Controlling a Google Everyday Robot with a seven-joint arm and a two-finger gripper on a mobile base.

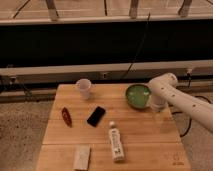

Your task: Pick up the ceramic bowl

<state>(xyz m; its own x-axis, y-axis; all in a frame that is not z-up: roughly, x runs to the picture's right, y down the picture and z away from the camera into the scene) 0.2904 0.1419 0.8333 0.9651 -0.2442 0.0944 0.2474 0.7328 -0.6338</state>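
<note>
Standing at the right rear of the wooden worktop (150,135), the ceramic bowl (136,95) is a round, shallow, glossy green dish with a paler green inside, upright on the boards. The white arm (182,102) enters from the right edge of the camera view and bends down beside it, so that the gripper (156,105) sits at the bowl's right rim, low over the worktop. The gripper is open; whether it touches the bowl cannot be told from here, since the arm's own body covers it. A small white cup (84,88) stands at the rear, well to the left of the bowl. In the middle lie a flat black object (96,116) and, to its left, a small red object (66,116). Nearer the front edge lie a white bottle (116,143) on its side and a pale rectangular block (82,157). A black cable (140,45) hangs across the dark wall behind.
</note>
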